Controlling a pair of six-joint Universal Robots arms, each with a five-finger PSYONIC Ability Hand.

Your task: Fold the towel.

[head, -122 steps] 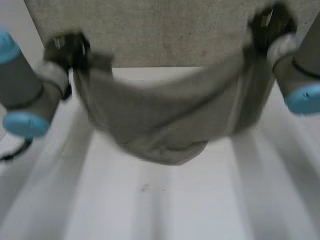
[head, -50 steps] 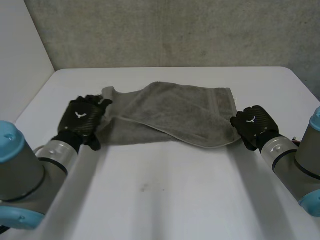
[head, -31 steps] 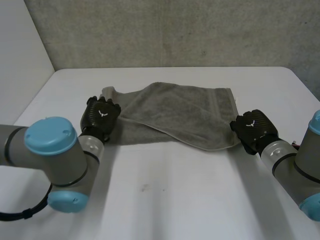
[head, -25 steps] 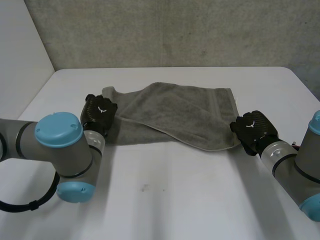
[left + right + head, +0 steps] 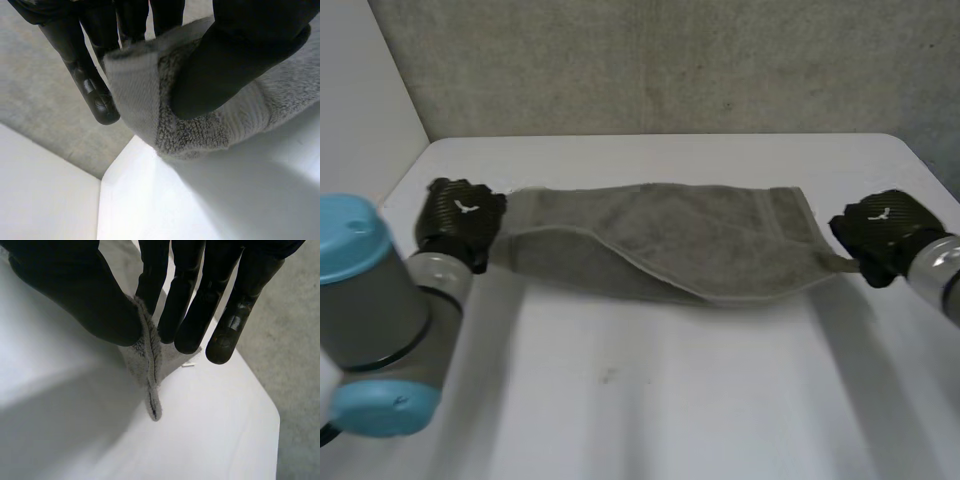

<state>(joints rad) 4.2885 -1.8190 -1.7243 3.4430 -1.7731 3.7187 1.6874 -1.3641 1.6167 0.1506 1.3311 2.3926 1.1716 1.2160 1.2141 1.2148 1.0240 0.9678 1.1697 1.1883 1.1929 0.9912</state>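
Since half a second ago, the two hands have been drawn apart: the left hand (image 5: 458, 222) has been carried outward toward the table's left edge and the right hand (image 5: 880, 232) toward its right edge. The towel (image 5: 660, 245), then slack and broad between them, is now pulled into a long, narrow band. The left arm's blue-capped elbow has also been shifted to the near left corner of the head view. One grey towel, two black hands and one white table (image 5: 650, 400) are counted, with a grey wall (image 5: 650, 65) behind. The towel is laid across the far half of the table, doubled, and a hemmed edge of its upper layer is seen running slantwise across the lower one. In the left wrist view the towel's end (image 5: 200, 130) is bunched and pinned by the thumb (image 5: 240, 55) against the nearly straight fingers. In the right wrist view a thin corner (image 5: 147, 370) is pinched between the thumb (image 5: 75, 295) and the nearest finger, the other fingers being held nearly straight beside it. From the head view the fingers are hidden under the backs of both hands, the towel's two ends are covered by them, and the right arm is cut off at the edge. The towel's ends are raised off the table.
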